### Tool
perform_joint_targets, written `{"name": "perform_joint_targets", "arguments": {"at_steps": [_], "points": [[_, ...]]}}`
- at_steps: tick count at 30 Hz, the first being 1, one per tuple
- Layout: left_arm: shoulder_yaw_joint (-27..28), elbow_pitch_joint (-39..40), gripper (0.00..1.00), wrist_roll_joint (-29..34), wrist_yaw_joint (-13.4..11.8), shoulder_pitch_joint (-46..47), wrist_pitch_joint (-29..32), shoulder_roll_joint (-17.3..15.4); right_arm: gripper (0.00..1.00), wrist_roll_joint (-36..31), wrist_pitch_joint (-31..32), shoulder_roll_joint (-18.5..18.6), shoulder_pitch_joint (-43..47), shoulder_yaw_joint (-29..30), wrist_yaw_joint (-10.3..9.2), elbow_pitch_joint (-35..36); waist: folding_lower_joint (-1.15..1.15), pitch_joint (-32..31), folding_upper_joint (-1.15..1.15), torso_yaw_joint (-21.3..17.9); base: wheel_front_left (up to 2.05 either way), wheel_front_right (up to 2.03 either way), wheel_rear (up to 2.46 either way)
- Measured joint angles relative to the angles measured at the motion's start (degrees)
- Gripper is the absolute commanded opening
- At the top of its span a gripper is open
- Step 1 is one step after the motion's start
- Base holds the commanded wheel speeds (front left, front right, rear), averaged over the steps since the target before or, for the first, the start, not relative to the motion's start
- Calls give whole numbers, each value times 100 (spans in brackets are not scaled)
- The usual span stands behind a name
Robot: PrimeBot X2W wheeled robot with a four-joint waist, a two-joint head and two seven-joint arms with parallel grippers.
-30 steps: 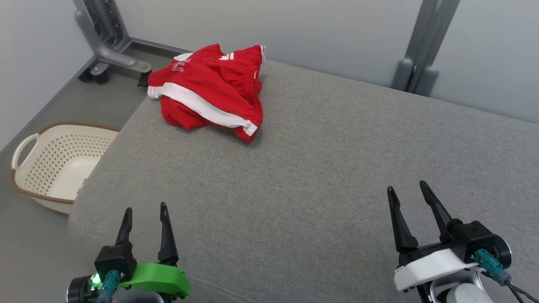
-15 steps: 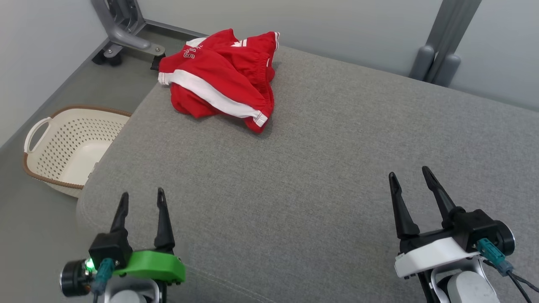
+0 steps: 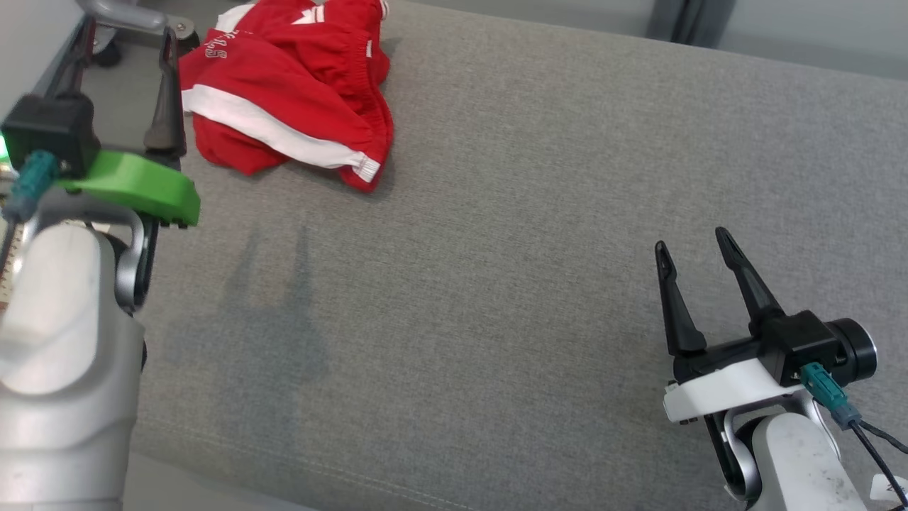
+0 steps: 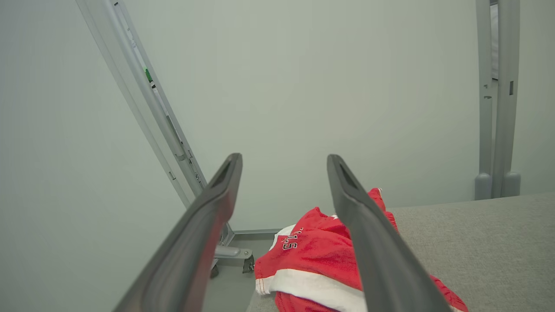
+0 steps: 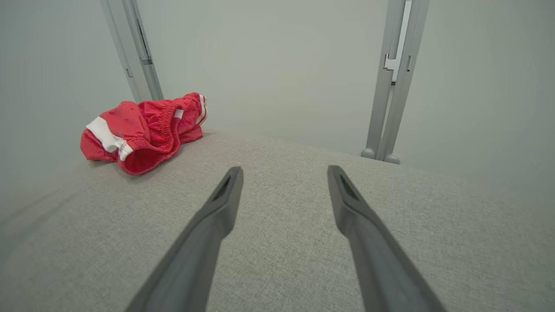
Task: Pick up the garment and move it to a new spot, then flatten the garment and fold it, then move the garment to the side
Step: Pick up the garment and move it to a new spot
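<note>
The surface is one big grey fabric pad (image 3: 532,213), with a plain pale wall (image 5: 282,65) behind it and slim metal posts (image 5: 392,86) standing against that. The garment (image 3: 284,92), red with white stripes and an elastic band, sits crumpled in a heap right at the pad's far left corner, close to the edge. Rightward from the garment it's all bare pad, loads of room.

The left gripper (image 3: 128,25) hangs just beside the garment's left side, jaws spread wide, nothing in them. The right gripper (image 3: 691,238) is well apart from the garment on the near side, also wide open and empty.

The head view chops off the garment's top, and its white lettering is too creased to read.
</note>
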State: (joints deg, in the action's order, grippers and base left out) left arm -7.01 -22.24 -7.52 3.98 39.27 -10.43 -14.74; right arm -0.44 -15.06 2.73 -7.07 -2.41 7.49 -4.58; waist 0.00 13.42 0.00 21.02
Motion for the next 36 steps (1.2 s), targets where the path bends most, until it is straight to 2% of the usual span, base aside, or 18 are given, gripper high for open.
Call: {"name": "perform_joint_targets", "arguments": {"at_steps": [6, 11, 13, 16, 24, 25, 27, 29, 36], "points": [[-187, -1194, 100, -363, 258, 1202, 845, -38, 100, -119, 0, 2, -277, -126, 0, 26, 0, 422, 0, -424, 0, 0, 0], [-449, -2240, 100, -436, 303, 1599, 1701, -8, 100, -174, 0, 3, -394, -147, 0, 43, 1, 742, 0, -756, 0, 0, 0], [-392, -2648, 100, -512, 207, 1678, 1946, 8, 100, -174, 0, 3, -411, -159, 0, 67, 1, 867, 0, -898, 0, 0, 0], [-281, -3031, 100, -623, 69, 1774, 2003, 25, 100, -172, 0, 4, -422, -171, 0, 107, 1, 1035, 0, -1077, 0, 0, 0], [-127, -3843, 100, -886, -59, 1841, 2223, 121, 100, -171, 0, 5, -450, -171, 0, 132, 1, 1386, 0, -1397, 0, 0, 0], [-115, -3922, 96, -902, -96, 1872, 2227, 109, 100, -170, 0, 5, -472, -179, 0, 132, 1, 1413, 0, -1426, 0, 0, 0], [-94, -4031, 33, -923, -133, 1916, 2186, 80, 100, -152, 0, 4, -508, -191, 0, 142, 1, 1445, 0, -1472, 0, 0, 0], [-83, -4113, 0, -951, -151, 1919, 2106, 75, 100, -133, 0, 5, -508, -193, 0, 141, 1, 1442, 0, -1490, 0, 0, 0], [-110, -4252, 0, -957, -143, 1920, 1558, -47, 100, -46, 0, 5, -506, -168, 0, 108, 1, 1230, 0, -1459, 0, 0, 0]]}}
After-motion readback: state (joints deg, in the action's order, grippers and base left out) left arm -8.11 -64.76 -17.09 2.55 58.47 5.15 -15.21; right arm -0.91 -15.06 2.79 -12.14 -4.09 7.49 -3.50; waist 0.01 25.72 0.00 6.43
